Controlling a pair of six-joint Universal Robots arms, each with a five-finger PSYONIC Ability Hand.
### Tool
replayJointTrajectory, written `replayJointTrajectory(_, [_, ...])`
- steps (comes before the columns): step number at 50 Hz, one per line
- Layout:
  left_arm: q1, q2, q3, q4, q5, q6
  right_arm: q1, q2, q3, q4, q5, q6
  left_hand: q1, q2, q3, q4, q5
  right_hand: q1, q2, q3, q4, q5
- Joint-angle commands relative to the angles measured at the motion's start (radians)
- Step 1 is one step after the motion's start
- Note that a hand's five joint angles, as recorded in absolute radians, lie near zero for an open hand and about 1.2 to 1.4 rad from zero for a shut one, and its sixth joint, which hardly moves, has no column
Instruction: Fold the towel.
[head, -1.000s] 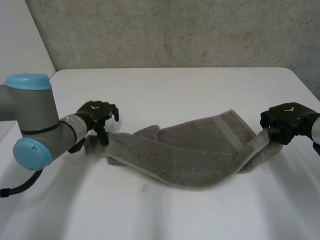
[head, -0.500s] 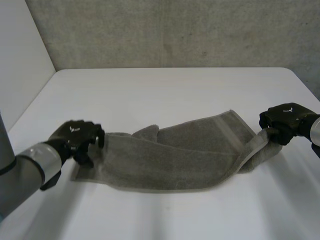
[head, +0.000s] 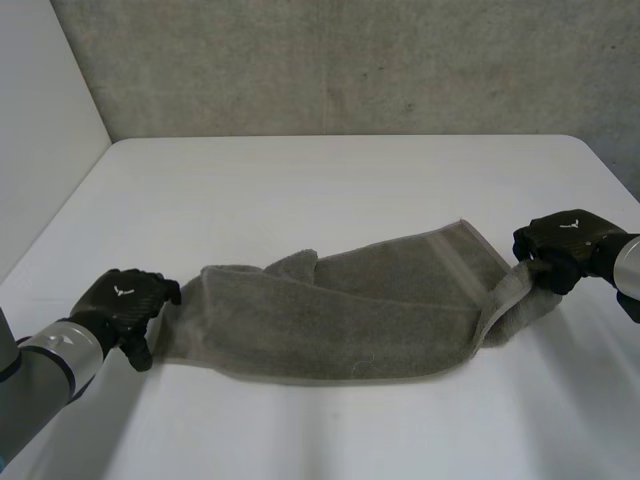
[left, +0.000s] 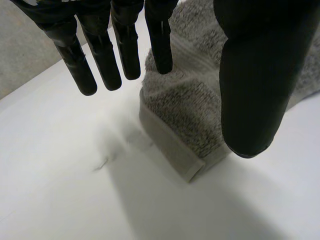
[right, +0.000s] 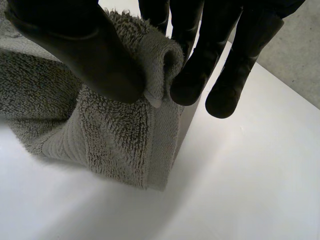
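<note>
The right hand (head: 558, 245) is pinching the right end of the towel (head: 350, 310) between thumb and fingers; the left hand (head: 125, 305) is hanging open just over its left corner. The towel is lying rumpled on the counter (head: 330, 190), long axis running hand to hand. It is looking soft, light and floppy, so it is probably best taken by its corners.

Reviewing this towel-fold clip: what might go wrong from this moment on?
1. The left hand has straight fingers over the towel corner, which lies loose on the table; a pull by the right hand would likely drag the whole towel.
2. The right hand pinches only a narrow roll of edge, which may slip out.
3. The middle is bunched, so folding now could trap creases.
</note>
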Motion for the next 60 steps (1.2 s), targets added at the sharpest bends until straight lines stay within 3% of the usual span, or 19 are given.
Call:
replayJointTrajectory(1, [0.008, -0.045, 0.004, 0.003, 0.000, 0.043, -0.001, 0.000, 0.000, -0.004, 0.000, 0.000, 0.145, 0.148, 0.147, 0.147, 0.144, 0.066, 0.093, 0.049, 0.056, 0.065])
replayJointTrajectory(37, [0.018, -0.162, 0.086, 0.018, 0.002, 0.053, -0.001, 0.002, 0.014, -0.022, 0.000, -0.002, 0.118, 0.121, 0.121, 0.121, 0.118, 0.066, 0.093, 0.049, 0.056, 0.065])
replayJointTrajectory(60, [0.010, -0.196, 0.098, 0.054, 0.003, 0.053, -0.001, 0.002, 0.022, -0.033, -0.002, -0.003, 0.327, 0.330, 0.330, 0.329, 0.327, 0.066, 0.093, 0.049, 0.056, 0.065])
